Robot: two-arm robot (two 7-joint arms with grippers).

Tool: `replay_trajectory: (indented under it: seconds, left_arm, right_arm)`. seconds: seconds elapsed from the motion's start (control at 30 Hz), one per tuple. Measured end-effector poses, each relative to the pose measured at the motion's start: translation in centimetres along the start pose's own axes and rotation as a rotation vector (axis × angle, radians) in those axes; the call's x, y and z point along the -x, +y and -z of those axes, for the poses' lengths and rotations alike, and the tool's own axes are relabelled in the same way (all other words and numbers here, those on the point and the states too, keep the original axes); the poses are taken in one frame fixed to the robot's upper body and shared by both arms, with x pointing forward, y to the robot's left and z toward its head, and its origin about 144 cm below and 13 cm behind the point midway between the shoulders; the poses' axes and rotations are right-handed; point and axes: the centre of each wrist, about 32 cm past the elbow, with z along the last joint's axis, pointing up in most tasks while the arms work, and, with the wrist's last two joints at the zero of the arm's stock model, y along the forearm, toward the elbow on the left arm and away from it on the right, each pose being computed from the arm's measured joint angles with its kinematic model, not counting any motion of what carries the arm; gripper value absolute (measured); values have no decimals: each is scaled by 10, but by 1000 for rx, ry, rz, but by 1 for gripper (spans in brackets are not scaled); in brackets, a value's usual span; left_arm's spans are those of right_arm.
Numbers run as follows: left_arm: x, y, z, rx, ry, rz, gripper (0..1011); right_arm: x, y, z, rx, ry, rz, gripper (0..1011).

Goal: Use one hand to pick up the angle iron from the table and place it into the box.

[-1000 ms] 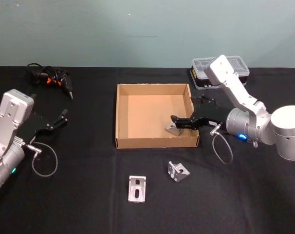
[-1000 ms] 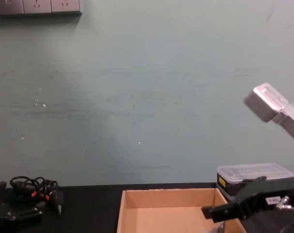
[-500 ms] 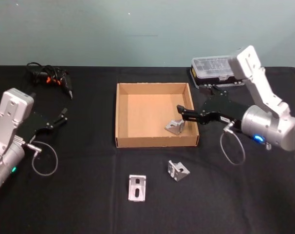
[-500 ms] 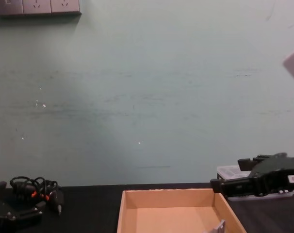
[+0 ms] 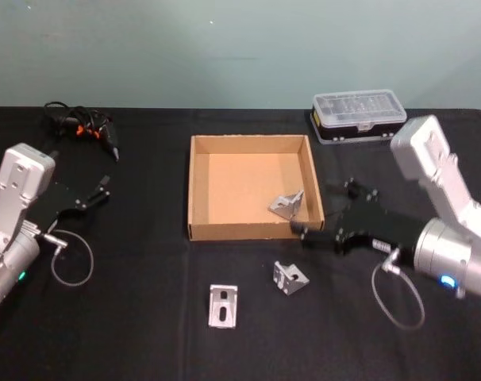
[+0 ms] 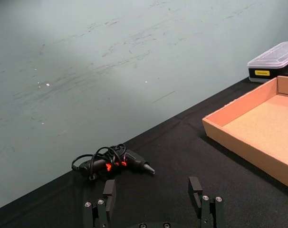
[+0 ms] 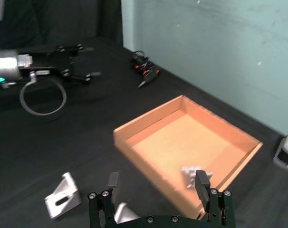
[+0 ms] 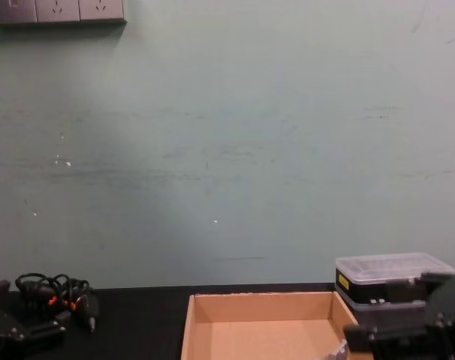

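At the table's left edge we see the parked silver-grey arm with its black jointed-finger left gripper (image 5: 102,191) resting low over the flat matte black table (image 5: 145,317). In the left wrist view this gripper (image 6: 152,190) has its fingers spread wide with nothing between them. Toward the far left corner lies a black and orange glue gun with its black cord coiled on it.

In the middle of the table sits the wide, shallow, open-topped tan cardboard box (image 5: 191,186). Inside it, close to its front right corner, lies a silver L-shaped metal angle iron (image 5: 286,206), leaning by the right wall.

Near the table's front edge, a second angle iron (image 5: 223,306) lies flat. A third angle iron (image 5: 290,278) sits tilted to its right, nearer the box's front wall.

The black right gripper (image 5: 299,232), on its boxy silver-grey arm, is just outside the box's front right corner. We cannot quite tell whether it touches the wall. The right wrist view shows this gripper (image 7: 157,183) splayed wide and empty.

By the far edge on the right stands a small black plastic case with a clear lid (image 5: 358,115).
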Motion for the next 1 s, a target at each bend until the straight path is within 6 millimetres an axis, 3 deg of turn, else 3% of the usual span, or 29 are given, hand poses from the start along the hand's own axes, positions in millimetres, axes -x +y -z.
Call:
replay_trajectory:
  seconds: [0.37,1.0]
  left_arm:
    - [0,0,0,0,0,0,1000]
    - [0,0,0,0,0,0,1000]
  right_arm:
    - [24,-4,12,77,49,-44,1003]
    - [39,26,16,239,147,-48,1003]
